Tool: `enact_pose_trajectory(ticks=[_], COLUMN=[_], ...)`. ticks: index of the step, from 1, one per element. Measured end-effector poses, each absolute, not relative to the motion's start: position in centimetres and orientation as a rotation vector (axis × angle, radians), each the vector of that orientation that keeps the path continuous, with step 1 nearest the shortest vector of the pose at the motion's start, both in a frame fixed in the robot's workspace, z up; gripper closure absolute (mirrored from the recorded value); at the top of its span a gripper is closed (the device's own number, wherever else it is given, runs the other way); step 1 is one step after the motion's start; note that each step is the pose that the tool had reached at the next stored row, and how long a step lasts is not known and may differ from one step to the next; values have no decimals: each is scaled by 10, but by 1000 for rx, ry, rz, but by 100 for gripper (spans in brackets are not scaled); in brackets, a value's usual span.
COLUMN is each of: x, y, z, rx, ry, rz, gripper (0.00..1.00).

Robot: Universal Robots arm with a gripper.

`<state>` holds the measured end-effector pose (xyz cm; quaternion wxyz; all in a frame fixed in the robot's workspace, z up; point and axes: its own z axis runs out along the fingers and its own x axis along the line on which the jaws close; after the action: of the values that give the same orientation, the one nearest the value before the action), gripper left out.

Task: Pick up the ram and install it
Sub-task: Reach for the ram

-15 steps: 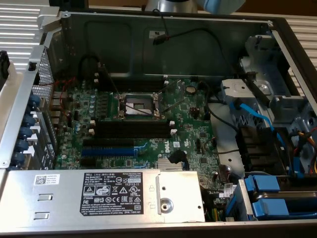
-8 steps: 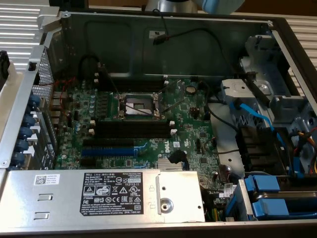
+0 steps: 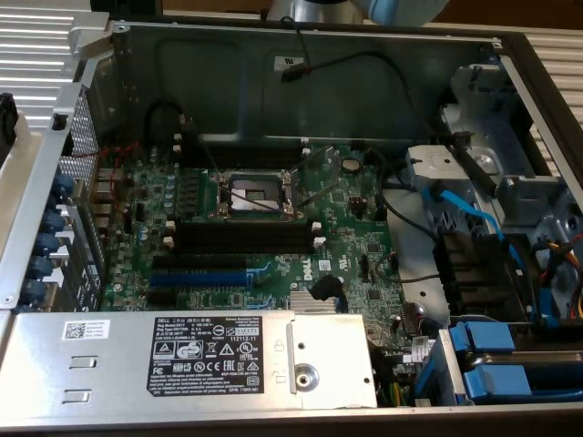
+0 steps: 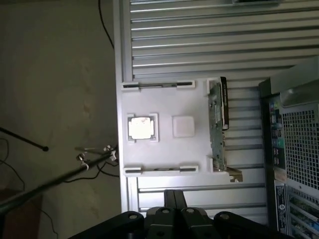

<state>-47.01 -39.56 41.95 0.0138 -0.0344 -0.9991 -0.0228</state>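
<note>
Wrist view: tool [image 4: 175, 195] clenched, nothing between the fingers, hanging above the slatted desk [image 4: 199, 30] just off one edge of the white tray [image 4: 164, 149]. The tray carries a processor chip [image 4: 141, 128], a green card [image 4: 217, 124] with a metal bracket standing on edge, and two slotted holders. A thin dark strip sits edge-up in the holder farther from the tool; I judge this to be the ram [image 4: 157, 85], though edge-on its chips and labels cannot be made out. Exterior view: the open computer case [image 3: 273, 73] shows the black memory slots [image 3: 244, 235] bare, with the blue expansion slot [image 3: 196, 278] just beside them, so nothing is installed yet. Step in hand, by my reading: the approach for the pick. To do it well, the tool needs to open before it descends, fingers set across the stick's flat faces near mid-length and well apart from the bracketed card. The lift should go straight up out of the holder, without twisting.
</note>
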Motion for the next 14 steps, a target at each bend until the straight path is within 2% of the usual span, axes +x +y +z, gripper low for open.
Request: enact_pose_trajectory(ticks=[14], x=[-480], y=[-390], z=[403], rx=[-103], ry=[-3110], rz=[-71], gripper=[90])
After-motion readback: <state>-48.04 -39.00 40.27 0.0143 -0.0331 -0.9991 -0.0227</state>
